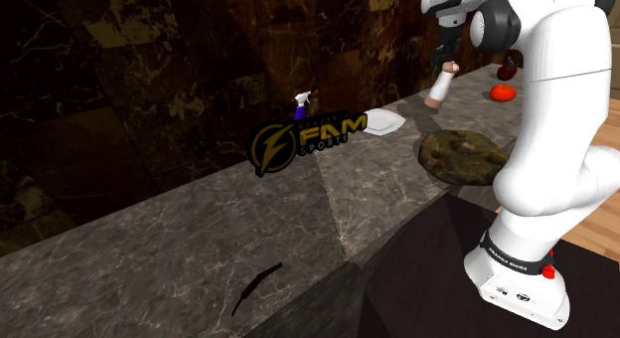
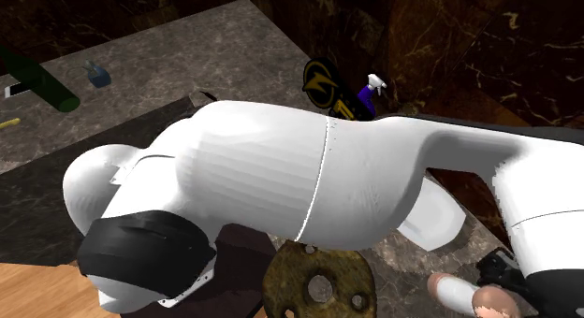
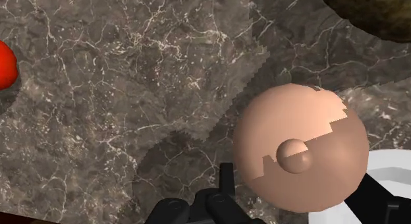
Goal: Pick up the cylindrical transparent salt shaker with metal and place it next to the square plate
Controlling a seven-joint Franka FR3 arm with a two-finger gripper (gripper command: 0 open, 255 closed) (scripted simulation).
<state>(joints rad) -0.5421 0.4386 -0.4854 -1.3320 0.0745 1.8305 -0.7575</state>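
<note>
Salt shaker (image 3: 300, 153) — pink-capped, tilted — clasped between both fingers of the hand (image 3: 296, 178).

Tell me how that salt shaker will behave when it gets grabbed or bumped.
The shaker looks tall and narrow, so a sideways bump would likely tip it. Its cap is a smooth rounded dome, probably slippery from above; gripping the straight body seems safer. Once on its side, it would probably roll across the counter.
</note>
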